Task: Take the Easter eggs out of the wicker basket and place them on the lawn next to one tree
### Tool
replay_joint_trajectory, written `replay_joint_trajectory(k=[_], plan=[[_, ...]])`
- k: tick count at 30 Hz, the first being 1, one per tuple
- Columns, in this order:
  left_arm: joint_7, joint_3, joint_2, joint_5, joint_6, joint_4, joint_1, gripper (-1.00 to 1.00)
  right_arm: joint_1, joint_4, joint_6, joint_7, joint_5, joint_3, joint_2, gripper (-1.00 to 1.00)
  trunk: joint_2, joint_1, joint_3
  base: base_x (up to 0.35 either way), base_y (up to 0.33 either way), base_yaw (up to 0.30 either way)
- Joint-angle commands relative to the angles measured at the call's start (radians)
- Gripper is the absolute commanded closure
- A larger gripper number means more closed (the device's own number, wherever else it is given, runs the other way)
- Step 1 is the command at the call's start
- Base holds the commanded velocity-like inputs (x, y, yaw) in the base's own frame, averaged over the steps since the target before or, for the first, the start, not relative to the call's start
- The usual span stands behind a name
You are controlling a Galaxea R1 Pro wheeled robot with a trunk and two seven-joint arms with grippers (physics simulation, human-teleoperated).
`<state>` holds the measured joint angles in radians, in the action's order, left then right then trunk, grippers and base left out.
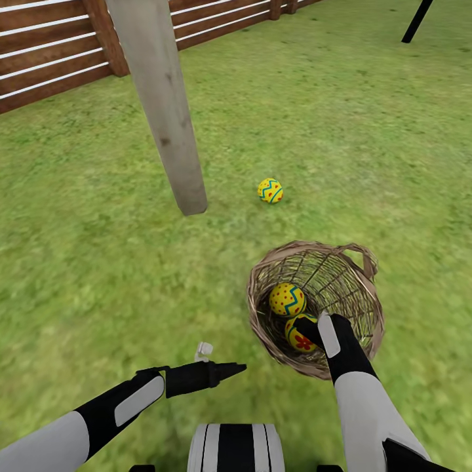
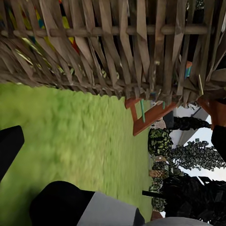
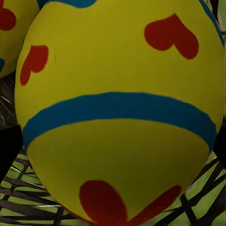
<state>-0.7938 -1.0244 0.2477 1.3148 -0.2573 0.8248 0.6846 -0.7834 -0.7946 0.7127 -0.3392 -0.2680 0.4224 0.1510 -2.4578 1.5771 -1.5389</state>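
One Easter egg (image 1: 270,191) lies on the lawn (image 1: 98,262), just right of the foot of the pale grey tree trunk (image 1: 164,111). The wicker basket (image 1: 364,308) stands on the grass at the near right and holds two eggs: a dotted, zigzag one (image 1: 287,299) and a red-flower one (image 1: 300,339). My right gripper (image 1: 316,330) is down inside the basket, open, with the flower egg (image 3: 117,108) close between its dark fingers. Just left of the basket, my left gripper (image 1: 226,372) hovers low over the grass, open and empty, facing the woven wall (image 2: 117,52).
A brown slatted fence (image 1: 46,59) runs along the back left behind the trunk. A thin black pole (image 1: 417,21) leans at the far right. Grass stretches all around the basket and tree. Through the left wrist view, leafy trees (image 2: 188,155) and a red frame (image 2: 148,115) stand far off.
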Motion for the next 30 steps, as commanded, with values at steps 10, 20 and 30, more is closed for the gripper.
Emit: replay_joint_trajectory(k=[10, 20, 30], plan=[[-0.001, -0.003, 0.001, 0.011, -0.008, 0.012, 0.001, -1.0, 0.0, -0.002, 0.002, -0.009, -0.01, 0.002, 0.004, 1.0, 0.0, 0.0, -0.001, 0.0, 0.0, 0.0], [-0.001, -0.003, 0.001, 0.011, -0.009, 0.011, 0.001, -1.0, 0.0, -0.002, 0.002, -0.009, -0.01, 0.001, 0.004, 1.0, 0.0, 0.0, -0.001, 0.0, 0.0, 0.0], [-0.001, -0.003, 0.001, 0.011, -0.009, 0.01, 0.001, -1.0, 0.0, -0.002, 0.002, -0.009, -0.01, 0.001, 0.004, 1.0, 0.0, 0.0, -0.001, 0.0, 0.0, 0.0]])
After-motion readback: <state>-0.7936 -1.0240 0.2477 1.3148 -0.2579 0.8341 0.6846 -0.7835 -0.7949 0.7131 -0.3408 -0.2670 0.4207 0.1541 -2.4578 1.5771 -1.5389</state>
